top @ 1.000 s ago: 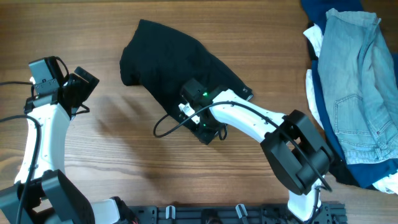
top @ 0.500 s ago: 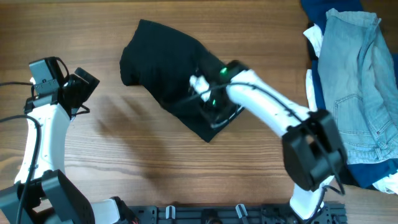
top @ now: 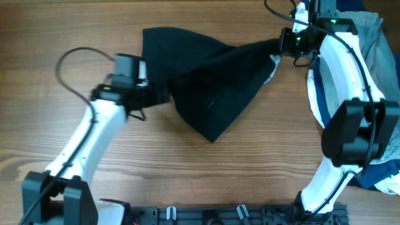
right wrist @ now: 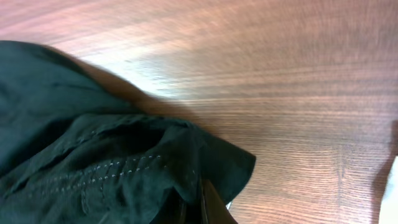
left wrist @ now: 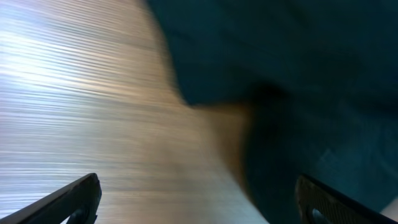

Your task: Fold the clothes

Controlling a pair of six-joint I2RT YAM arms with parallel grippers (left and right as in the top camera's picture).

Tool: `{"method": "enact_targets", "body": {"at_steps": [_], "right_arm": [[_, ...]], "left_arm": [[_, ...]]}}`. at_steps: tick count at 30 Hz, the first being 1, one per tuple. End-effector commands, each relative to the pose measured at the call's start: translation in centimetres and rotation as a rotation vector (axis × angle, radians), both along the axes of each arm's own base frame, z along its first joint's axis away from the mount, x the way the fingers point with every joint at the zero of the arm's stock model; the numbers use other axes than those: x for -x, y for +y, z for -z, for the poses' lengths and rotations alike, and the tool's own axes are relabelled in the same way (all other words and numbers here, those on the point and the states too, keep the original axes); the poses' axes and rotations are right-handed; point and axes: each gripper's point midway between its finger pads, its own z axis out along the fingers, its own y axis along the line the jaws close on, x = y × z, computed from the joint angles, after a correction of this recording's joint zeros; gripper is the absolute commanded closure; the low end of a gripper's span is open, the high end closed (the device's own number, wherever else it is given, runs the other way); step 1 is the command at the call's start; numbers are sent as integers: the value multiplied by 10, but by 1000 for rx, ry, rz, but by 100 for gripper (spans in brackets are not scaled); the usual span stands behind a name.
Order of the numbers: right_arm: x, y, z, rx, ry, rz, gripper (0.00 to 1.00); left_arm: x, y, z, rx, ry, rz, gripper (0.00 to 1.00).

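Shorts point(top: 212, 94) in grip of right claw point(top: 282, 45), left claw point(left wrist: 199, 208) agape.

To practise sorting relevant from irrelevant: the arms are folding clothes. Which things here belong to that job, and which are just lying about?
Belong to the job: black shorts; right gripper, shut on their edge; left gripper, open at their other side.

Just lying about: light-blue denim garment; white garment; navy garment, heaped at the right.

Right hand point(right wrist: 203, 204) at corner of shorts point(right wrist: 81, 143)
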Motion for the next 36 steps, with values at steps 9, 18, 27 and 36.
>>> {"method": "enact_targets", "body": {"at_steps": [9,18,27,36], "right_arm": [[0,8,20,-53,61,20,96],[0,8,20,-54,63,21,96],[1,8,21,-53,62,18,96],[4,9,22,-44,71,-5,96]], "left_arm": [[89,-174,62,349,448,95,4],[99,-174,95,279,521,16,30],[78,-149,106,298,543,-100,57],[14,-162,85,446,304,-54,80]]}}
